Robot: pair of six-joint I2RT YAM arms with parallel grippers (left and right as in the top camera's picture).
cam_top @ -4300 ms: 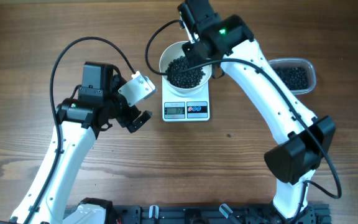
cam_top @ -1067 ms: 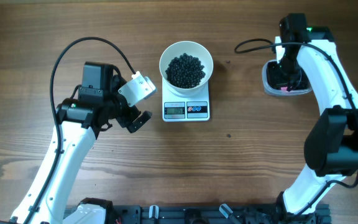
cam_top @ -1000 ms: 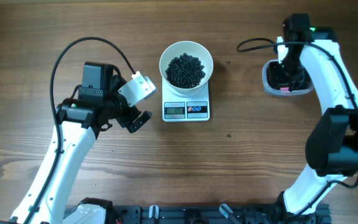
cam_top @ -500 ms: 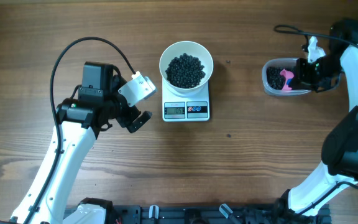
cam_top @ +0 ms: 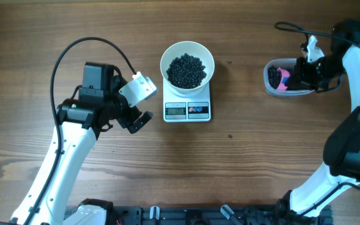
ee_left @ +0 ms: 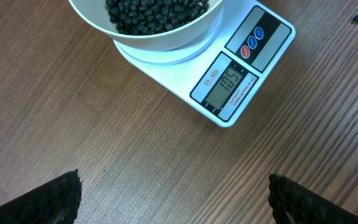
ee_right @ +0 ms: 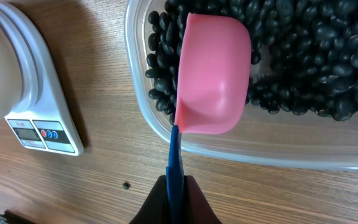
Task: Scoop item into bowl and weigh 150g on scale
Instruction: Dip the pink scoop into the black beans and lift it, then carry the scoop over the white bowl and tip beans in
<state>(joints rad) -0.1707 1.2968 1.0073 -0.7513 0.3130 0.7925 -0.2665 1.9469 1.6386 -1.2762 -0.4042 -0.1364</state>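
Pinches pink scoop [ee_right: 213, 78] by its blue handle in right tool [ee_right: 178, 186], over beans [ee_right: 303, 50] in tub [ee_right: 229, 148]; holds left tool [ee_left: 173, 200] spread near scale [ee_left: 253, 56] carrying bowl [ee_left: 160, 38] of beans.

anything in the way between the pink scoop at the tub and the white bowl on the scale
Nothing visible: only bare wooden table lies between the pink plastic scoop in the right pincer and the round white bowl.

overhead: top-down, far | wrists: close, angled down | all share: scale [cam_top: 187, 111]
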